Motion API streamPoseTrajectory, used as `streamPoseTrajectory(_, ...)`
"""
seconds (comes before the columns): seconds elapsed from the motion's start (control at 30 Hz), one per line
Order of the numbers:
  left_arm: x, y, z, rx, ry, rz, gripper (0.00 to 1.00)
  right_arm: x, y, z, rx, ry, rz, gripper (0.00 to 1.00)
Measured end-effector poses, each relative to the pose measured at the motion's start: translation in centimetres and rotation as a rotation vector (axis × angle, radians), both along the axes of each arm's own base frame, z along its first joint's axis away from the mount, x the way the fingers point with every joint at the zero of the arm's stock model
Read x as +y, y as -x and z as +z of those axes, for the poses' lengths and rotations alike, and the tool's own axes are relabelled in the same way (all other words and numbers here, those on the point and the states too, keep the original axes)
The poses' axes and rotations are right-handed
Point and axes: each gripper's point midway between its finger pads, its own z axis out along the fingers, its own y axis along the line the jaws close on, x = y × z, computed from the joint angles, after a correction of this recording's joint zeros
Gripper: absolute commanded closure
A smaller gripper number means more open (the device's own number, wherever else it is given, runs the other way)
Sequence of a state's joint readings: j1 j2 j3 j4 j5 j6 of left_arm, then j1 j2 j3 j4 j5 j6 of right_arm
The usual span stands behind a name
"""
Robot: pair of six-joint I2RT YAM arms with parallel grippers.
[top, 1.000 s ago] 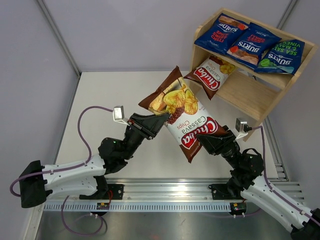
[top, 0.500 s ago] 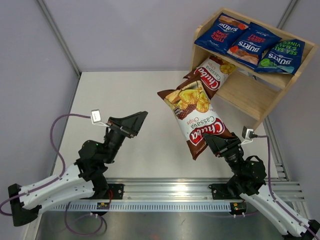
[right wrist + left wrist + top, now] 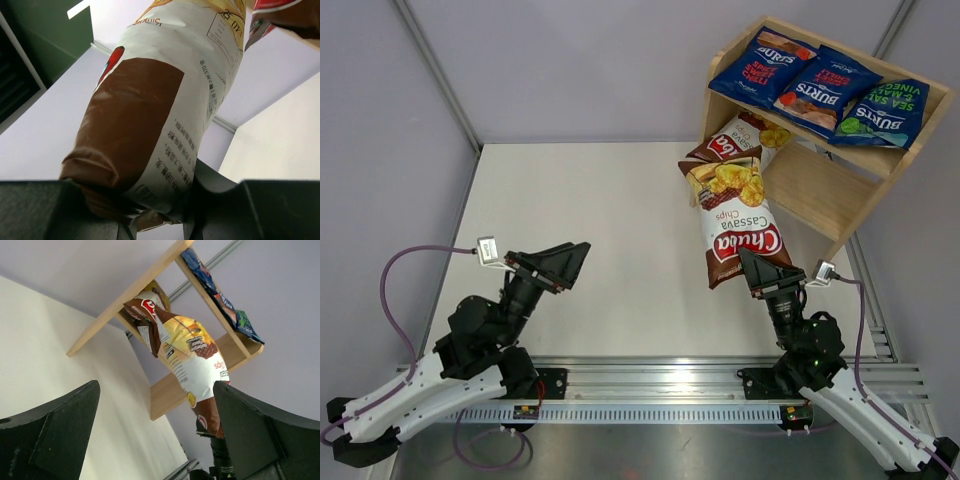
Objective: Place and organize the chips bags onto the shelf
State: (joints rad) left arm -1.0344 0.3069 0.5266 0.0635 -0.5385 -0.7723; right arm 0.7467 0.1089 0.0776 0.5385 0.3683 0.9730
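My right gripper (image 3: 761,273) (image 3: 155,212) is shut on the top end of a brown-and-white Chuba chips bag (image 3: 735,215) (image 3: 160,100). It holds the bag off the table, bottom end toward the shelf (image 3: 820,190) (image 3: 167,392). A second Chuba bag (image 3: 732,142) (image 3: 144,307) leans in the lower tier, and the held bag's bottom overlaps it. Three blue Burts bags (image 3: 760,62) (image 3: 825,88) (image 3: 882,112) lie side by side on the top tier. My left gripper (image 3: 563,264) (image 3: 155,390) is open and empty, well left of the bag.
The white table (image 3: 610,210) has grey walls at the left and back. The shelf stands in the back right corner. A metal rail (image 3: 660,385) with both arm bases runs along the near edge.
My left gripper opened, let go of the Chuba bag and drew back to the left and toward its base. My right arm swung the bag rightward toward the shelf's lower tier.
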Motion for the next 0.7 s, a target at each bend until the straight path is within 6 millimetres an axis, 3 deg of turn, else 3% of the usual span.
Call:
streamPoseTrajectory(0.43, -1.8, -0.3, -2.4, 0.032, -0.099, -0.036, 0.01, -3.8, -0.4, 1.4, -0.012, -0.109, -0.162, 0.80)
streamPoseTrajectory(0.7, -2.6, 0.2, -3.2, 0.032, -0.118, -0.089, 0.01, -5.7, -1.3, 0.8, 0.035, -0.144, -0.266, 0.81)
